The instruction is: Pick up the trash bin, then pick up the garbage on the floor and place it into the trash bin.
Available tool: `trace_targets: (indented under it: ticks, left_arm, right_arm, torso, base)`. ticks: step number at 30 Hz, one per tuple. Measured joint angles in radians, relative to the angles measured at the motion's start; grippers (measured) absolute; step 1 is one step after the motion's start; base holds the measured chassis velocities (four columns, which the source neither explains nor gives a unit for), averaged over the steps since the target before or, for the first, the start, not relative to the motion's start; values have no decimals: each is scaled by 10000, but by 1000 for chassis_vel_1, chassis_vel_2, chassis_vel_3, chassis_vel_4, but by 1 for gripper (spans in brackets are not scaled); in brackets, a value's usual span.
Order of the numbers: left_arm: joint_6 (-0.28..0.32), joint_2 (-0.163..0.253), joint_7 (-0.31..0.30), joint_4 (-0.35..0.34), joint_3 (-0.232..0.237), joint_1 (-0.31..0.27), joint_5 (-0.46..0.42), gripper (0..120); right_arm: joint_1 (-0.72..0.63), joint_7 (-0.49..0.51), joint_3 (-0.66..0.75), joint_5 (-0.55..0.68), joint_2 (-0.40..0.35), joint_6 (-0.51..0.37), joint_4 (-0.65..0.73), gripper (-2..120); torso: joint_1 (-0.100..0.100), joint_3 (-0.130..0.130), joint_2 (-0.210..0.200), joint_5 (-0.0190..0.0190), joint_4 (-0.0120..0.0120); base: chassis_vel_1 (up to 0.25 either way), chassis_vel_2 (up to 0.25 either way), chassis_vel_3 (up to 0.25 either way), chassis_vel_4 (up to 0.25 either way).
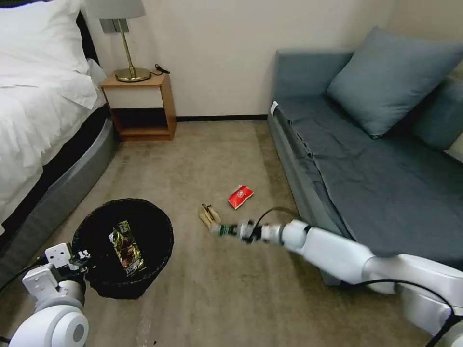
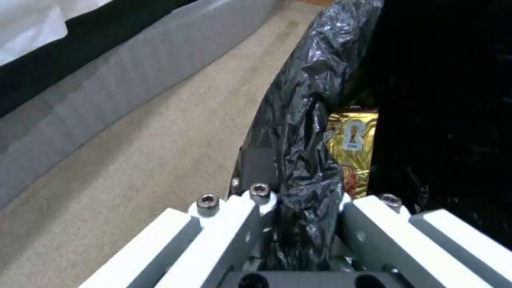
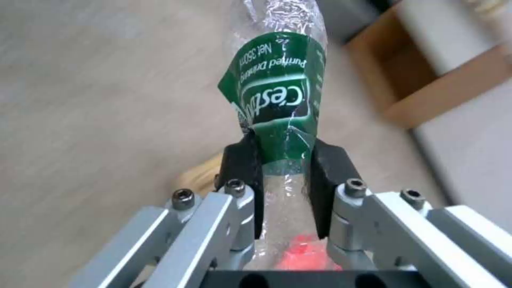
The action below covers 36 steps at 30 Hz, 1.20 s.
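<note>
Left to right: the left gripper (image 1: 79,260), at the near left, is clamped on the rim of the round black mesh-sided trash bin (image 1: 144,284), pinching the crinkled black plastic liner (image 2: 299,120) between its jaws. The bin stands on the beige carpet (image 1: 217,289) beside the grey-based bed with white linen (image 1: 38,115). Inside the bin lies a gold-brown foil snack wrapper (image 1: 126,248). Farther off, against the wall, stands a small wooden nightstand (image 1: 140,106) bearing a brass-stemmed lamp (image 1: 128,53). Near the middle of the floor a crumpled tan paper bag (image 1: 208,214) lies on the carpet, with a red packet (image 1: 240,196) just beyond it to the right. The right gripper (image 1: 217,229), reaching leftward from the near right, hangs just beside the paper bag; its black fingers (image 3: 240,168) are closed around a crushed clear plastic bottle with a green label (image 3: 280,96), held off the carpet. At the far right stands a grey-blue sofa (image 1: 366,183) with a matching cushion (image 1: 390,77)
</note>
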Motion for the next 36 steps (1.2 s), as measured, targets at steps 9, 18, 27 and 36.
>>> trace_targets:
  ticks: [9, 18, 27, 36]
  left_arm:
    - [31, -3, -16, 99, 79, -95, 46, 2]
    - [45, 0, -23, 113, 128, -107, 67, 2]
    - [60, -60, -34, -59, 244, -51, 119, 2]
    - [70, -112, -45, -152, 305, -35, 166, 2]
  right_arm:
    - [523, 1115, 799, 2330, -503, -2097, 4903, 16]
    - [785, 3746, -1297, 5183, 856, -3565, 7889, 16]
    - [611, 4581, -3024, 5011, 2600, -3200, 5984, 16]
    - [469, 4435, -3154, 4353, 2722, -2925, 5168, 18]
  torso:
    - [0, -1, 0, -5, 5]
    - [0, -2, 1, -5, 4]
    - [0, -1, 0, -5, 3]
    - [0, -1, 0, -3, 1]
  base:
    - [0, 0, 0, 0]
    - [0, 0, 0, 0]
    - [0, 0, 0, 0]
    - [0, 0, 0, 0]
